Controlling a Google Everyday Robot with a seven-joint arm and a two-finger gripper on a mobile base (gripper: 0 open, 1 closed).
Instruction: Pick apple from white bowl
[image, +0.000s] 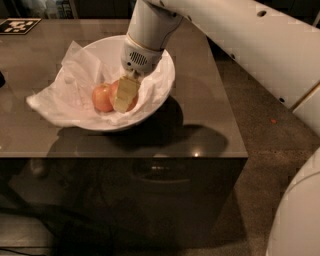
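One white arm (225, 45), mine, reaches down from the upper right across one dark desk (210, 125) and into the one white bowl (152, 106), which stands on the desk's left half. A single sheet of crumpled white paper (55, 97) lines the bowl and spills over its left rim onto the desk. Two apples lie in the bowl, side by side and touching or nearly so. The apple (115, 90) is the right-hand one, near the bowl's middle, mostly hidden, showing orange-red on either side of what covers it. The second apple (101, 98), to its left, sits in plain sight. The apple is round, with no long axis to name, and I cannot tell which way its stem points. My fingers (125, 95) are down inside the bowl, pointing at its floor, one pale pad lying across the front of the apple. I cannot tell whether they are apart or clamped.
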